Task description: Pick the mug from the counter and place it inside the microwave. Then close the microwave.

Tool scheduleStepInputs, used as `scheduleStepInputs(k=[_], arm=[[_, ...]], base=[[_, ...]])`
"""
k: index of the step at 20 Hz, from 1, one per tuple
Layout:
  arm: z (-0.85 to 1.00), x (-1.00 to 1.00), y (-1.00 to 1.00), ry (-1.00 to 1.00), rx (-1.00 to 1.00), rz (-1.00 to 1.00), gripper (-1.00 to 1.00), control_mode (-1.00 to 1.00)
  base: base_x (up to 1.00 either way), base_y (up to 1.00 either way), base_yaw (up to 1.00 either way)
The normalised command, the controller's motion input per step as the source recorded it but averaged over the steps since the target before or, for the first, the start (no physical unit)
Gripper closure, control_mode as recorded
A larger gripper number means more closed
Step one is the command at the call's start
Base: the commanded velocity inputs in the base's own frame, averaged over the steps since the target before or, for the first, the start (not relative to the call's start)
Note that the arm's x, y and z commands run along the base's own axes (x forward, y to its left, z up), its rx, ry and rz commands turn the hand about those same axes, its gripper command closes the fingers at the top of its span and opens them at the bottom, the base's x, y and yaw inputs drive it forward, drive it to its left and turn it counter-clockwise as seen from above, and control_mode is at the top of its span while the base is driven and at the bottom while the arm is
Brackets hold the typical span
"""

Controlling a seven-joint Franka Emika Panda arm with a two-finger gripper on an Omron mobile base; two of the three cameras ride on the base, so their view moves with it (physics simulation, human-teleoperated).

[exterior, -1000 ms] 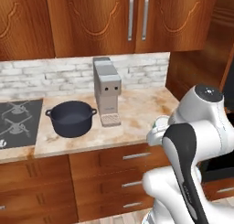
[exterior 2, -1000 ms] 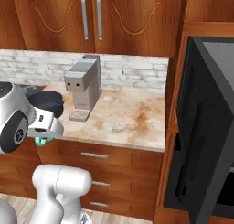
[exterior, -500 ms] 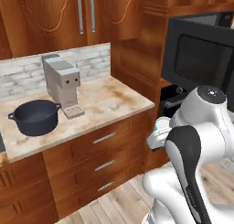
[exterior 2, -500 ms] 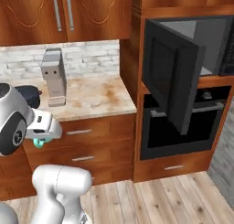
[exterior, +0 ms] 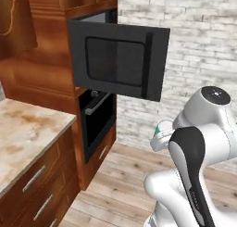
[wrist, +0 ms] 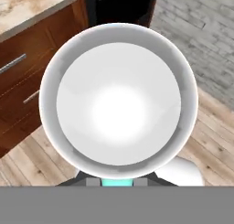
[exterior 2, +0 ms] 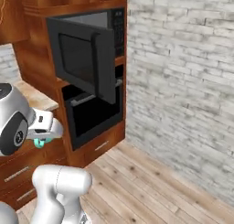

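The end effector [wrist: 118, 182] is clenched on the mug [wrist: 119, 99], whose pale round mouth faces straight up the hand view, with a strip of the teal finger pads showing at the bottom. In the left base view the mug [exterior: 163, 128] peeks out white beside the white wrist, off the desk and over the wooden floor [exterior: 125, 184]. The desk [exterior: 23, 133] lies to the left, its right edge beside the oven [exterior: 95, 122]. Above the oven, the microwave [exterior 2: 87, 54] stands with its door [exterior: 118, 61] swung wide open.
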Motion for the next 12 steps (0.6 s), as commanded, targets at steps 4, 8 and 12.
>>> scheduleStepInputs(k=[4, 8, 12], arm=[[0.0, 0.0, 0.0, 0.0, 0.0, 0.0, 1.0, 1.0], [0.0, 0.0, 0.0, 0.0, 0.0, 0.0, 1.0, 1.0], [0.0, 0.0, 0.0, 0.0, 0.0, 0.0, 1.0, 1.0]], base=[[-0.39, -0.16, -0.7], [-0.24, -0.44, -0.45], [0.1, -0.44, -0.04]])
